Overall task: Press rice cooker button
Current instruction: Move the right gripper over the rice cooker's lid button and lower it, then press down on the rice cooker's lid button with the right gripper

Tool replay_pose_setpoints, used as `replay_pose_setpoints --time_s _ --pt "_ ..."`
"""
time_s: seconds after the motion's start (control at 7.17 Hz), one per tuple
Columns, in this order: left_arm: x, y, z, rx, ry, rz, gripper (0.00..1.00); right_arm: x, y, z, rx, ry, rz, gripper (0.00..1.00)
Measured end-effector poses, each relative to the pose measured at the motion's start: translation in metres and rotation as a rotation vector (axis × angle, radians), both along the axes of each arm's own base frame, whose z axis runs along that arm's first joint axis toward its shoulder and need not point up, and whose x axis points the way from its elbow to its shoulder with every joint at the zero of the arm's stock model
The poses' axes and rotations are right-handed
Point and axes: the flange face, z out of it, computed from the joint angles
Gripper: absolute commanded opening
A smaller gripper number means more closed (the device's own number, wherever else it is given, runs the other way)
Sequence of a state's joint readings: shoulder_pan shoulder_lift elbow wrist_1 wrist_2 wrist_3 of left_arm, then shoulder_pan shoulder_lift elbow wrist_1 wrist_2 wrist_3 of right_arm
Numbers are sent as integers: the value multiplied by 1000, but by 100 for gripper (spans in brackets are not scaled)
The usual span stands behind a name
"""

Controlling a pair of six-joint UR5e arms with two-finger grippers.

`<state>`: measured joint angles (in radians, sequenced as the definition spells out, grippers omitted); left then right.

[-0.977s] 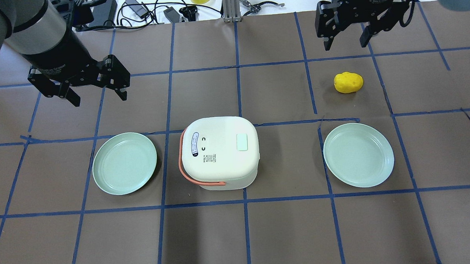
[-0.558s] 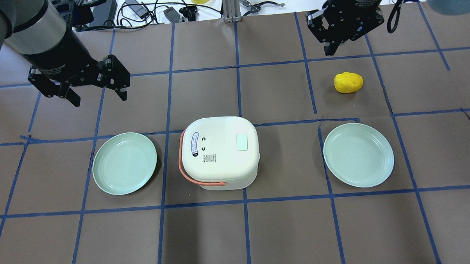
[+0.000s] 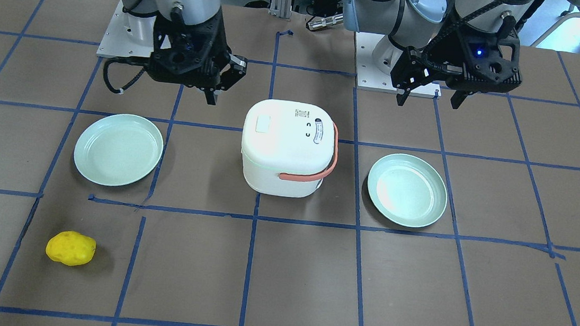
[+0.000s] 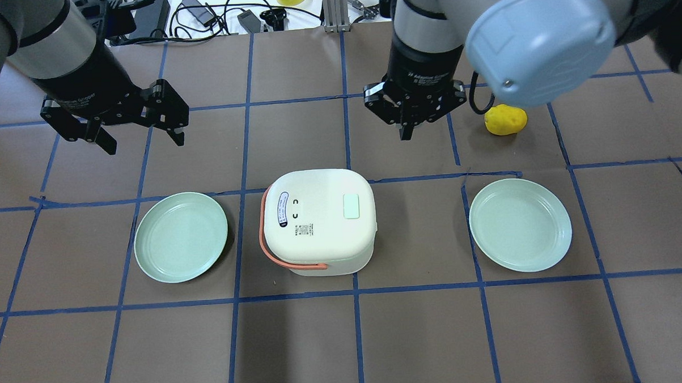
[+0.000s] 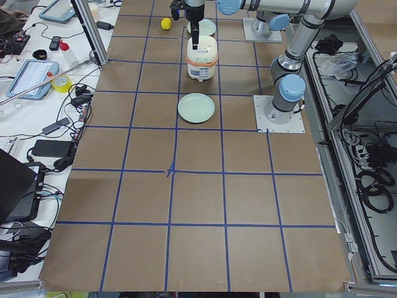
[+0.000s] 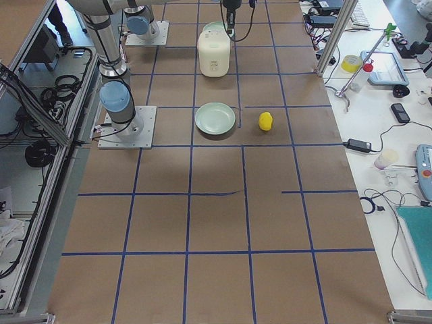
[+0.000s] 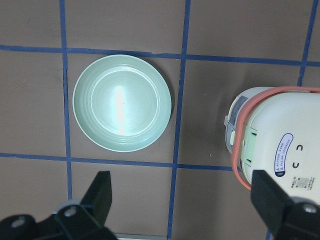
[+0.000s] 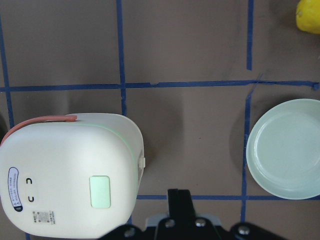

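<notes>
The white rice cooker with a salmon-pink handle stands lid shut at the table's middle, also in the front view. A mint-green square button sits on its lid and shows in the right wrist view. My right gripper is shut and empty. It hovers just beyond the cooker's far right corner, apart from it; its fingers are pressed together. My left gripper is open and empty, beyond the left plate, and its fingers are spread wide.
Two mint-green plates flank the cooker, one to its left and one to its right. A yellow potato-like object lies at the back right. Cables and devices lie past the far table edge.
My right arm has swung from the far right corner toward the centre, to just behind the cooker, and its gripper has gone from open to shut. The left arm has not moved.
</notes>
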<state>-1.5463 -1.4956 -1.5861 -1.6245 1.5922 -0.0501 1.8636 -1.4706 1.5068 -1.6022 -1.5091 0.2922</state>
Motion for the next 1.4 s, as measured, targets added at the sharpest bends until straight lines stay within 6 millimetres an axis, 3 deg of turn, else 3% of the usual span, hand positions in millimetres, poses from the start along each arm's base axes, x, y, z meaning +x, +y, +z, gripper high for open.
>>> replay_pose_setpoints --time_s 0.28,0.56,0.84,1.4 --pt "0 0 0 0 0 0 100 46 17 -43 27 11 33 0" --pt "0 0 0 0 0 0 100 70 29 -76 54 31 57 0" --pt "0 0 0 0 0 0 100 73 38 -97 76 45 66 0" --pt "0 0 0 0 0 0 100 74 39 -108 84 45 68 0"
